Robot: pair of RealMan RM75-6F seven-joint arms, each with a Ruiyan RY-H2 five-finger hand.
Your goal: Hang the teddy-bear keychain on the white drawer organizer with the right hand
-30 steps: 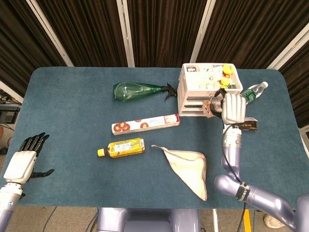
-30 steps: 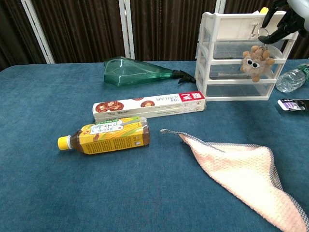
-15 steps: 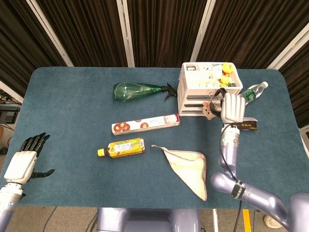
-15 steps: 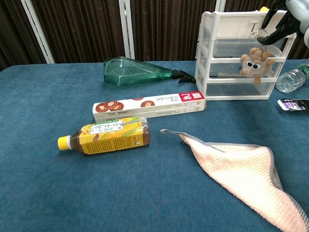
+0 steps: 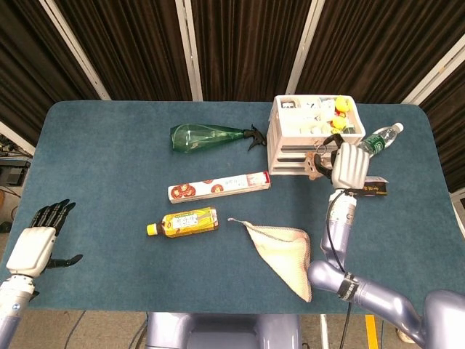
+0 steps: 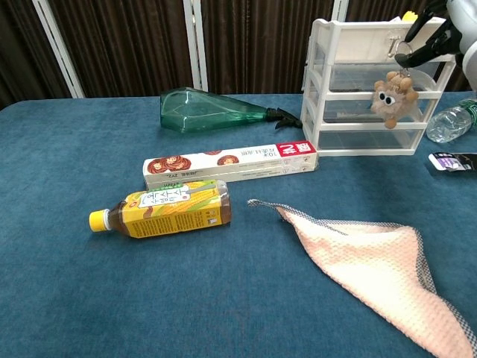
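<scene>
I see blue cloth table [image 5: 109, 160], dark curtains [image 5: 240, 43] behind; right hand [image 5: 349, 164] pinches the bear keychain [image 6: 393, 95] against the white organizer [image 6: 350, 82] front, left hand [image 5: 33, 243] fingers spread, empty.

Right robot hand [image 5: 349, 163] raised, left robot hand [image 5: 35, 243] spread.
</scene>
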